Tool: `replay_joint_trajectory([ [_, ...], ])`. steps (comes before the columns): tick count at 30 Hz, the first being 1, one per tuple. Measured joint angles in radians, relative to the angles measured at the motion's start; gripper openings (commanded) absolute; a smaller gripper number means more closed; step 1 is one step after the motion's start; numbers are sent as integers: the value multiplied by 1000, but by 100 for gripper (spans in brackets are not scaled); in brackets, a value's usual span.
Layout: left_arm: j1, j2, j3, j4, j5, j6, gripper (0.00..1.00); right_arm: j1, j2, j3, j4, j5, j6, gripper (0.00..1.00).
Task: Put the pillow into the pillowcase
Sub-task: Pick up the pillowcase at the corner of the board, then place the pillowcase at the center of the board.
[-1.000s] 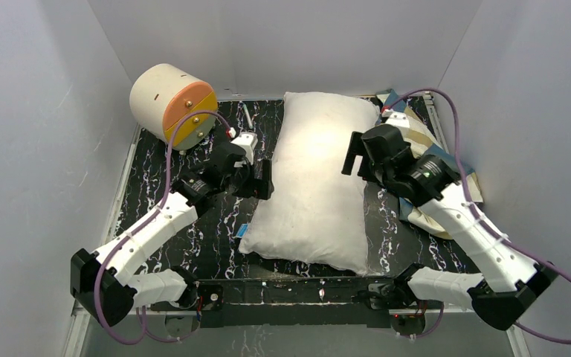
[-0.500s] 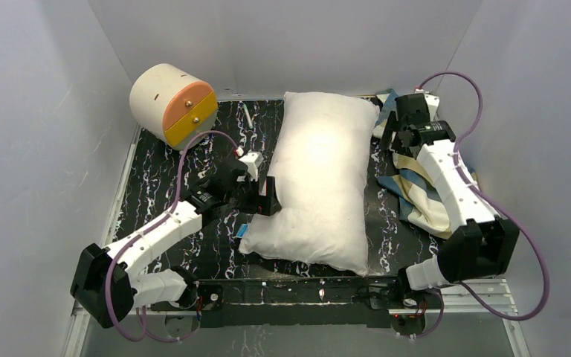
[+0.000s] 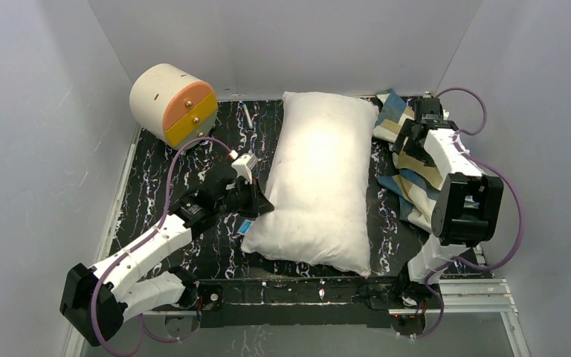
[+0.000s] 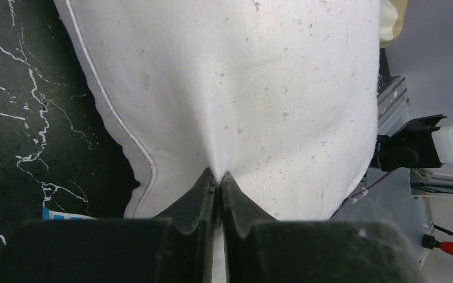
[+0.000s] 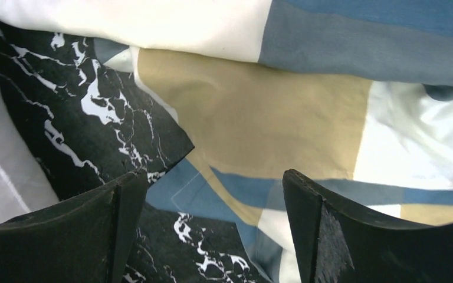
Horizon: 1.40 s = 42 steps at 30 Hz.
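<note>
Pillow (image 3: 320, 178) lies lengthwise in the middle of the table (image 3: 171, 163), wholly outside the pillowcase (image 3: 390, 115). The pillowcase is crumpled just to its right, partly hidden by the right arm (image 3: 465, 201), and its opening is hard to make out. The left gripper (image 4: 218, 180) has its jaws pressed together, pinching fabric at the pillow's left edge. The right gripper (image 5: 212, 183) has its jaws spread over the pillowcase.
</note>
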Motion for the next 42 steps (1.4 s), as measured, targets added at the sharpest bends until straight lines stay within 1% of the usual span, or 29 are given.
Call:
replay_joint_trajectory([
  [3, 0, -19, -21, 27, 11, -32, 11, -24, 67, 0, 34, -37, -11, 86],
  [4, 0, -24, -27, 34, 13, -41, 15, -29, 85, 0, 42, -48, -13, 84],
  [5, 0, -31, -37, 47, 17, -52, 21, -34, 108, 0, 50, -59, -17, 80],
  [7, 0, -41, -48, 62, 29, -77, 35, -40, 150, 2, 56, -73, -27, 70],
  [8, 0, -43, -50, 69, 34, -83, 42, -40, 168, 3, 56, -79, -31, 63],
  [10, 0, -44, -51, 74, 40, -96, 55, -41, 191, 3, 53, -85, -37, 37],
  [14, 0, -48, -50, 56, 31, -106, 73, -41, 191, 26, 24, -88, -38, 1],
  [17, -1, -53, -30, 2, 0, -91, 80, -40, 168, 64, -6, -101, -37, 1],
  [21, -1, -52, 51, -79, -47, -51, 89, -41, 82, 141, -69, -140, -36, 1],
  [22, -1, -50, 80, -95, -58, -36, 95, -41, 53, 185, -98, -168, -35, 1],
  [23, -1, -48, 112, -111, -72, -24, 98, -41, 28, 230, -121, -192, -35, 1],
  [29, -1, -43, 255, -172, -122, 40, 98, -42, -82, 536, -230, -414, -29, 1],
  [34, -1, -38, 306, -200, -138, 66, 98, -42, -172, 682, -247, -669, 11, 1],
  [37, -1, -27, 336, -216, -142, 74, 98, -28, -225, 686, -235, -827, 69, 1],
  [39, -1, -18, 366, -235, -154, 75, 98, 11, -275, 619, -179, -911, 116, 1],
  [42, -1, 3, 431, -272, -179, 74, 98, 149, -334, 491, -152, -974, 152, 1],
])
